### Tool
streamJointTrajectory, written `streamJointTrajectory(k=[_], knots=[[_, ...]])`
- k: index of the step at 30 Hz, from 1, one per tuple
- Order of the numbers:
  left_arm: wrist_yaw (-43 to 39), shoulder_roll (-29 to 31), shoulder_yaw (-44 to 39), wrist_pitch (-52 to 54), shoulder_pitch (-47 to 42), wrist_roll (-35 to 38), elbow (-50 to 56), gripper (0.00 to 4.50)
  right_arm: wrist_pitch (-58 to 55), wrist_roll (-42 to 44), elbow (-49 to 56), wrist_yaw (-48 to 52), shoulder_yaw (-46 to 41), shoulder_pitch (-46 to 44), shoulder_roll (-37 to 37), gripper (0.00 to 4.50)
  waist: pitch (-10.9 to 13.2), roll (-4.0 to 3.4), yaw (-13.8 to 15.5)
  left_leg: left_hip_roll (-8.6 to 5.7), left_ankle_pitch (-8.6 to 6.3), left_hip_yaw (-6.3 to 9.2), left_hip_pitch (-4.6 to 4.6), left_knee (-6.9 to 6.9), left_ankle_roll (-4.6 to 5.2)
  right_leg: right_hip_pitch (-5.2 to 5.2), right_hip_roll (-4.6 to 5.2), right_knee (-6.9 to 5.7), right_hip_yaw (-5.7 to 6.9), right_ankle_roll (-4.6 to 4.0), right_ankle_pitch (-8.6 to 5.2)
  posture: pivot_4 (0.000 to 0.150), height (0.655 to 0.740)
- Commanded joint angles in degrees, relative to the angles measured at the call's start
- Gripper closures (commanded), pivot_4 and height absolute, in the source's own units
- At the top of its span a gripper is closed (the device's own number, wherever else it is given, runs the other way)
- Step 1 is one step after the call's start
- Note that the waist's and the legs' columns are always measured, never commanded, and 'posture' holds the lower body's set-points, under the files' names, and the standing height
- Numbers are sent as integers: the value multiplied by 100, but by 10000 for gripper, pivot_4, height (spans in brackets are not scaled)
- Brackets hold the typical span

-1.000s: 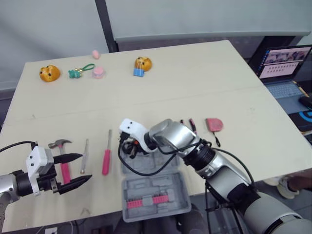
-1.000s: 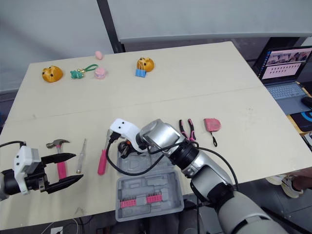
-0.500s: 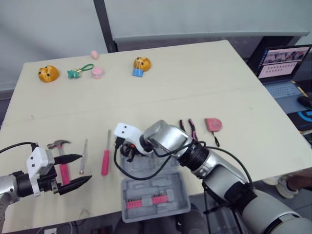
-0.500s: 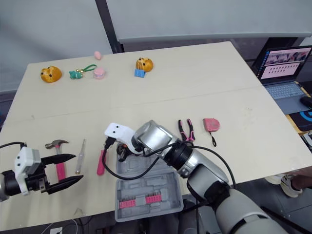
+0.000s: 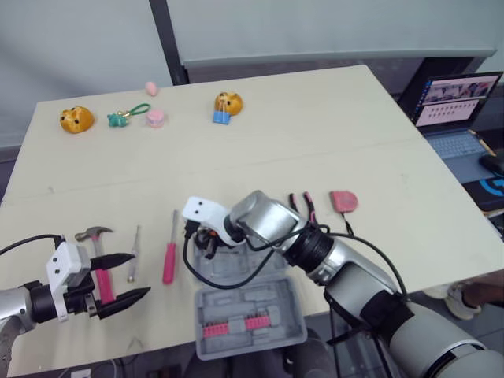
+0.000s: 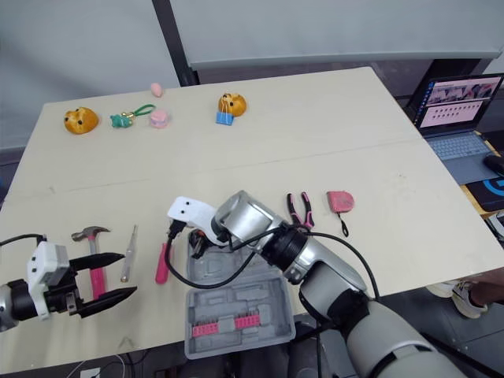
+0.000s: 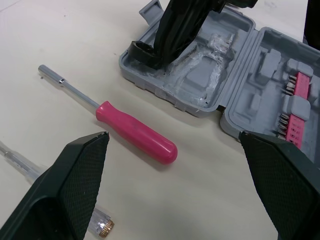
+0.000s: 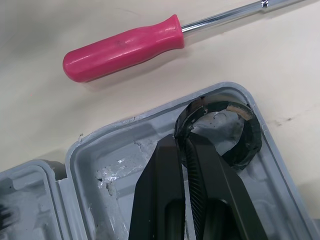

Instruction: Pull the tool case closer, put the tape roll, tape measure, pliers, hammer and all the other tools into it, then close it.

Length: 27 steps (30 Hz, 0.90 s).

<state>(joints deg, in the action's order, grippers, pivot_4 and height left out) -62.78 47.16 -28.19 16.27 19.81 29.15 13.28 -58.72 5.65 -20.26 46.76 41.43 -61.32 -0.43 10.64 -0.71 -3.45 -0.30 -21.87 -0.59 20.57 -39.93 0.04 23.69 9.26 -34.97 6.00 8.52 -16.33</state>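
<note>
Cream tabletop (image 5: 315,142) below. My right gripper (image 8: 184,142) has its jaws pinched on the wall of the hollow black tape roll (image 8: 245,135), in a corner of the open grey moulded case (image 5: 248,315), forearm reaching across. My left gripper (image 5: 135,274) hangs with jaws spread wide, near the pink-handled hammer (image 5: 94,234).

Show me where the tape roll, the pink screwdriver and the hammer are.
tape roll (image 8: 252,137), right wrist view, black band.
pink screwdriver (image 7: 137,132), left wrist view, handle.
hammer (image 6: 88,233), right eye view, metal head.
</note>
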Motion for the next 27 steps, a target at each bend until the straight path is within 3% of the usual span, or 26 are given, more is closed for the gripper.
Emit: streamJointTrajectory(k=[1,8,13,21,27], knots=[[10,-40,-140,-58,84,69,194,0,45,-54,81,139,61,-62,83,44672,0,0,0,0,0,0,0,0,0,0,0,0,0,0,0,1500,7400],[16,-35,-139,-64,105,82,205,0,52,-82,57,183,84,-33,97,44672,0,1,1,0,0,1,-2,0,-1,0,0,-1,0,-1,0,1500,7400],[-1,-26,-143,-79,104,80,194,0,-3,-30,198,257,-52,-121,53,24458,0,1,1,0,-1,1,-2,0,-1,0,0,0,0,-1,0,1500,7400],[-37,-3,-138,77,-121,291,173,0,-441,279,844,483,-525,-371,-212,24458,0,1,7,1,-1,2,-2,0,-1,0,0,-1,0,-2,0,1500,7400],[-182,71,-167,188,-238,473,123,0,-140,442,1717,190,-1125,322,-639,24458,-6,11,26,1,-1,2,-2,-2,-1,-2,1,-4,5,-3,0,1500,7400]])
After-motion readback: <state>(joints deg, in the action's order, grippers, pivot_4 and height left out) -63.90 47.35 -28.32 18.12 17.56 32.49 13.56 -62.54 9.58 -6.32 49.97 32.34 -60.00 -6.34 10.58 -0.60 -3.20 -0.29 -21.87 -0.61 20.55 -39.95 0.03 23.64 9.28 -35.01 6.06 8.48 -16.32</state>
